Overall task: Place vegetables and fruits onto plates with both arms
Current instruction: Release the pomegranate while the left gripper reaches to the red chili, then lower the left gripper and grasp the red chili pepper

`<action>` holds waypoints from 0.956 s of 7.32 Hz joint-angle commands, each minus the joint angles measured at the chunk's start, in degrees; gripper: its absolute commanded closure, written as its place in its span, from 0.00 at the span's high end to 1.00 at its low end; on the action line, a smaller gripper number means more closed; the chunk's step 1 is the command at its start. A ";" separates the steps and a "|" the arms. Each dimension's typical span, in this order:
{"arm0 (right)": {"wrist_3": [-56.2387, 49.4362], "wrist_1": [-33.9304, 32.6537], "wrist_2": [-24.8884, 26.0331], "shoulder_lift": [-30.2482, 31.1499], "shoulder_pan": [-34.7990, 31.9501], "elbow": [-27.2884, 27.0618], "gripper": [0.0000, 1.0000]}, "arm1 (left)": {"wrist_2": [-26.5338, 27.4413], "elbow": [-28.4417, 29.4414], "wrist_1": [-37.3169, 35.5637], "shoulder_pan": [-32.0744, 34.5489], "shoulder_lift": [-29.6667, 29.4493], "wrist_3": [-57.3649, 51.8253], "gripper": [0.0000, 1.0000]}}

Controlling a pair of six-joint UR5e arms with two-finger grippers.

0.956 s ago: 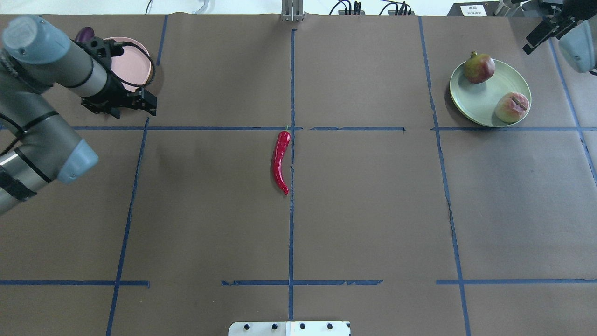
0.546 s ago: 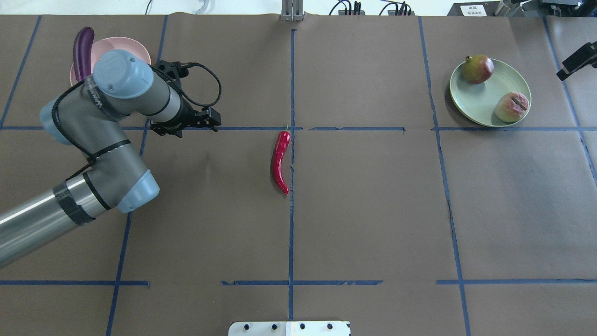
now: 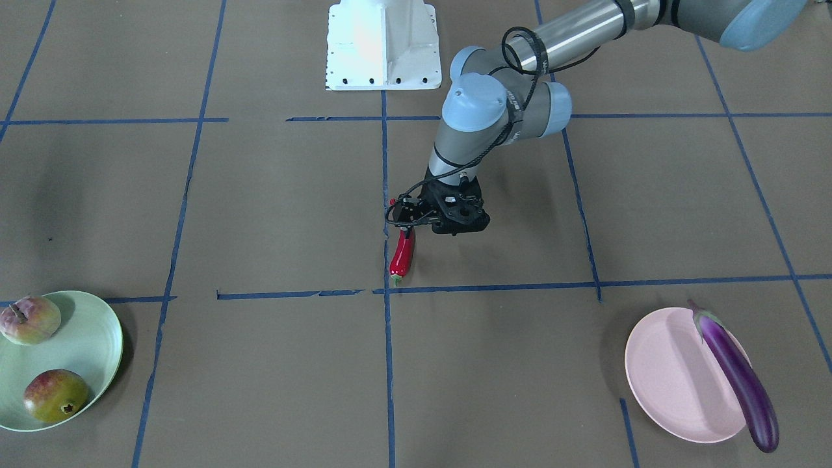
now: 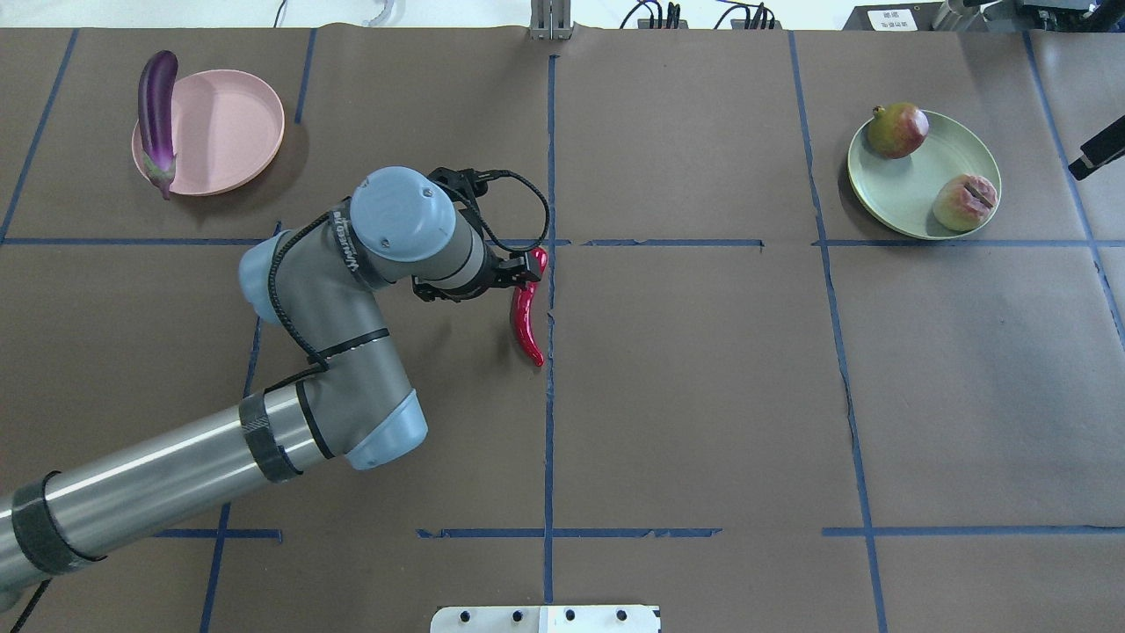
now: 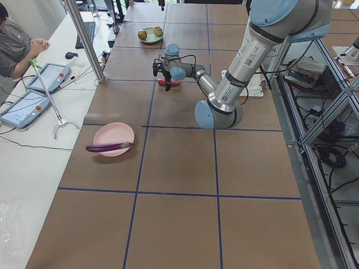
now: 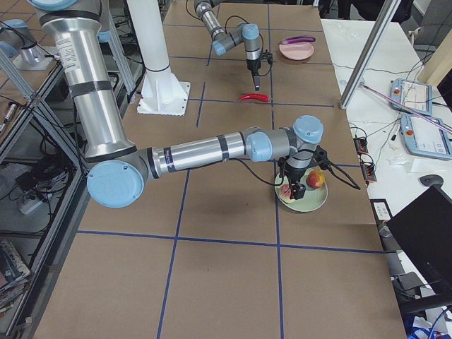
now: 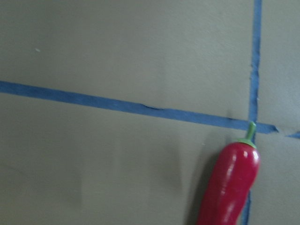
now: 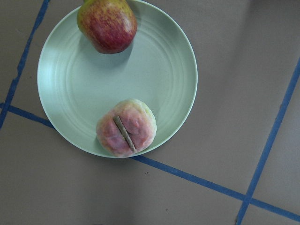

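Note:
The red chili pepper (image 4: 526, 316) lies at the table's middle on a blue tape line. My left gripper (image 4: 520, 271) hovers over it, jaws open, empty; it also shows in the front view (image 3: 406, 221), and the left wrist view shows the chili (image 7: 229, 187) low right. The purple eggplant (image 4: 156, 105) rests across the pink plate's (image 4: 228, 123) left rim. The peach (image 4: 964, 200) and pomegranate (image 4: 896, 129) sit on the mint green plate (image 4: 914, 185). My right gripper (image 4: 1099, 151) hangs high over that plate, open and empty.
The white base block (image 4: 545, 618) stands at the near edge. Blue tape lines grid the brown table. In the left view a metal post (image 5: 84, 39) and tablets (image 5: 47, 75) with an operator stand along the far side.
My left arm swung from the pink plate to the chili, leaving the eggplant on the plate. My right gripper drifted toward me along the right edge.

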State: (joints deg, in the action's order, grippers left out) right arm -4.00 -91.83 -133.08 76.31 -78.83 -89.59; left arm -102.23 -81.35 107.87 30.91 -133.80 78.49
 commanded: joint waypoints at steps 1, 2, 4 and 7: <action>-0.13 0.16 0.02 2.87 0.00 -1.10 1.00 | 6.84 2.43 -4.15 -4.34 -4.36 0.25 0.91; -0.13 0.16 0.02 3.05 -0.09 -1.29 1.00 | 6.96 2.60 -4.16 -4.45 -4.36 0.26 0.71; -0.13 0.16 0.02 3.05 0.00 -1.29 1.00 | 7.13 2.87 -4.16 -4.63 -4.10 0.26 0.57; -0.05 0.16 -0.07 3.05 0.00 -1.64 1.00 | 7.04 3.04 -4.24 -4.54 -4.10 1.04 0.07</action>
State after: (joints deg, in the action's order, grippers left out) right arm -4.11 -91.67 -133.08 79.36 -78.84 -91.03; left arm -95.16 -78.37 103.64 26.34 -137.89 78.97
